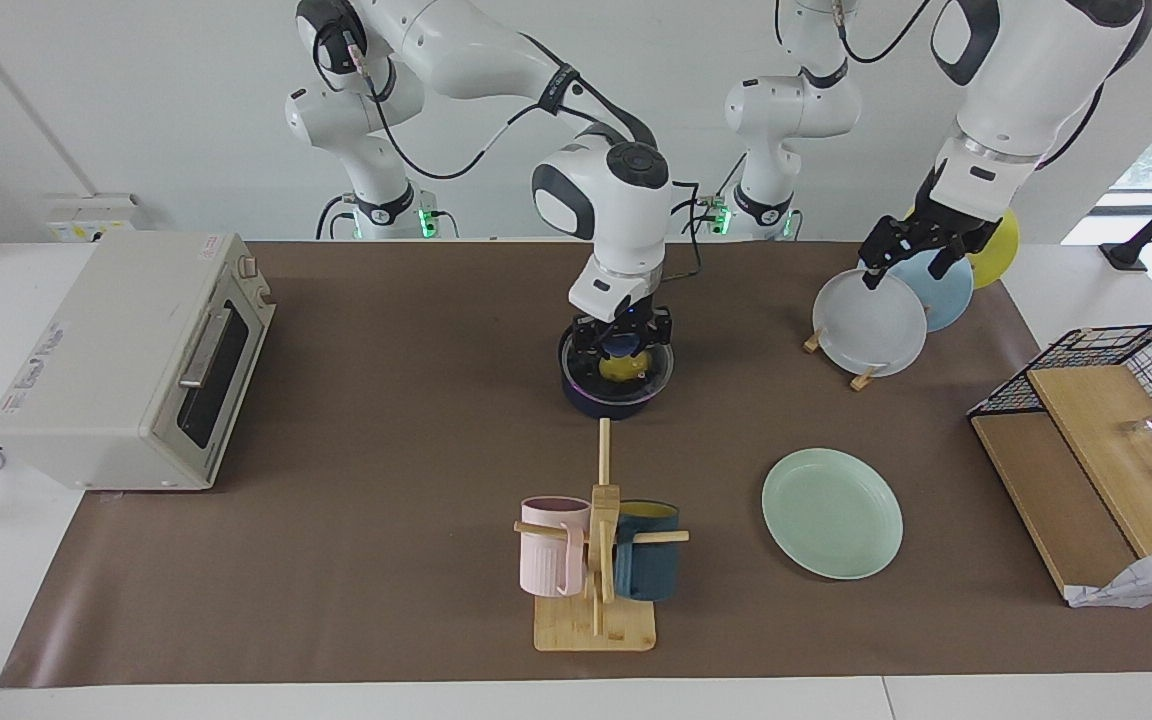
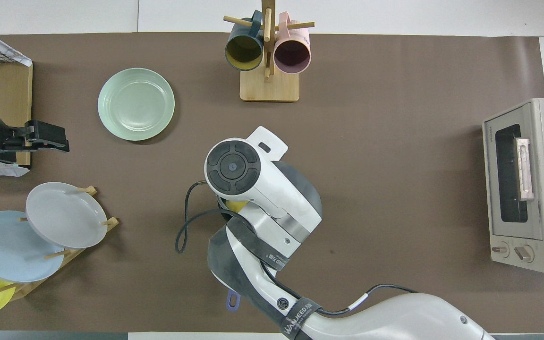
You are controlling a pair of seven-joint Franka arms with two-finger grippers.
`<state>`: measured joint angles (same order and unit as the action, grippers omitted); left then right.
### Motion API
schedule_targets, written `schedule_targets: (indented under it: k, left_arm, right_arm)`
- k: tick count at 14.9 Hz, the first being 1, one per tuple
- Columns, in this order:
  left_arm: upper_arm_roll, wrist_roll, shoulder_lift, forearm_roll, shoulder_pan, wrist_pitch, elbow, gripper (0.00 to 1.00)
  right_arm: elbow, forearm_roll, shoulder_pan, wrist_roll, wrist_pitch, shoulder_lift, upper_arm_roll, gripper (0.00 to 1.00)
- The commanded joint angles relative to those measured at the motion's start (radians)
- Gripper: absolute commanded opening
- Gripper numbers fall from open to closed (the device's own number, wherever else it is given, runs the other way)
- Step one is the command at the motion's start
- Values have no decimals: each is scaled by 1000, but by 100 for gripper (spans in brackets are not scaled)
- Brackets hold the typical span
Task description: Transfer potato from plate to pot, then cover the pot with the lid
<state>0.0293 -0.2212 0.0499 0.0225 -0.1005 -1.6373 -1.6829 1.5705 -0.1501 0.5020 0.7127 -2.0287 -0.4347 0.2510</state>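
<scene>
The facing camera sits high across the table, looking back at both robots, whose bases stand along the top edge. It takes in the whole brown mat (image 1: pixel 336 500), end to end, from a moderate distance. The overhead camera is mounted high above the robots' own end, looking forward and steeply down; one arm enters from the bottom, the other from the left. The views are half a turn apart. Both share the mat, the toaster oven (image 1: pixel 131 360) (image 2: pixel 527 184), the mug stand (image 1: pixel 596 625) (image 2: pixel 268 87) and the upright plate rack (image 1: pixel 861 380) (image 2: pixel 71 250).
</scene>
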Motion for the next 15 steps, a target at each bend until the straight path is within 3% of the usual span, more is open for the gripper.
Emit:
schedule_targets:
  k: [1, 5, 9, 15]
  left_arm:
    - [1, 37, -13, 10, -22, -7, 0, 100]
    - [6, 71, -31, 2, -10, -62, 31, 100]
    - [-3, 78, -77, 4, -10, 34, 164, 100]
    - [-37, 236, -62, -16, -7, 134, 115, 100]
  right_arm:
    - [39, -5, -11, 5, 5, 30, 13, 39]
    - [45, 0, -14, 5, 19, 31, 16, 39]
    - [51, 27, -14, 8, 15, 33, 16, 39]
    - [54, 44, -10, 11, 12, 33, 16, 39]
